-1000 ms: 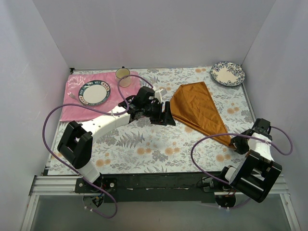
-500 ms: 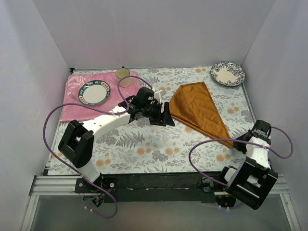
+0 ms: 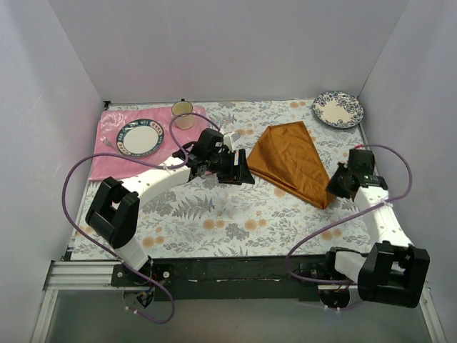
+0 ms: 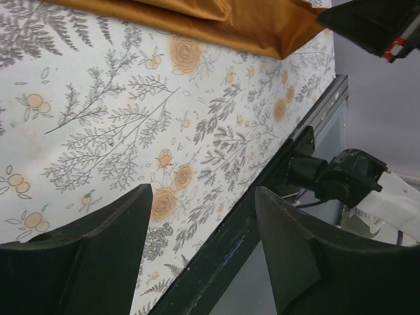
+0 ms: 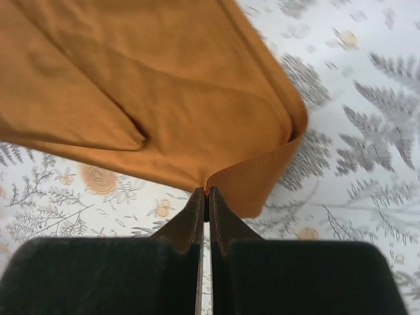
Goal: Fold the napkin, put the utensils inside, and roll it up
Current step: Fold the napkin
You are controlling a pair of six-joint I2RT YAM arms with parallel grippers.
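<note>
The rust-orange napkin [image 3: 289, 156] lies folded in a triangle right of centre on the floral table. My right gripper [image 3: 337, 183] is at its near right corner. In the right wrist view the gripper [image 5: 205, 194] is shut on the hem of the napkin [image 5: 157, 98], and that corner curls up and over. My left gripper [image 3: 241, 173] hovers open just left of the napkin, holding nothing. In the left wrist view its jaws [image 4: 203, 200] stand wide apart over bare tablecloth, with the napkin's edge [image 4: 216, 23] at the top. A fork lies on the pink placemat, left of the plate.
A pink placemat [image 3: 107, 161] at the back left carries a blue-rimmed plate [image 3: 139, 137]. A cream cup [image 3: 183, 113] stands beside it. A patterned plate [image 3: 338, 108] sits in the back right corner. White walls enclose three sides; a black rail [image 3: 235, 268] runs along the front.
My right gripper has shut on the napkin's near corner and carried it away from the front edge, toward the back left, so the long tail has folded in. The left arm shifted slightly left.
</note>
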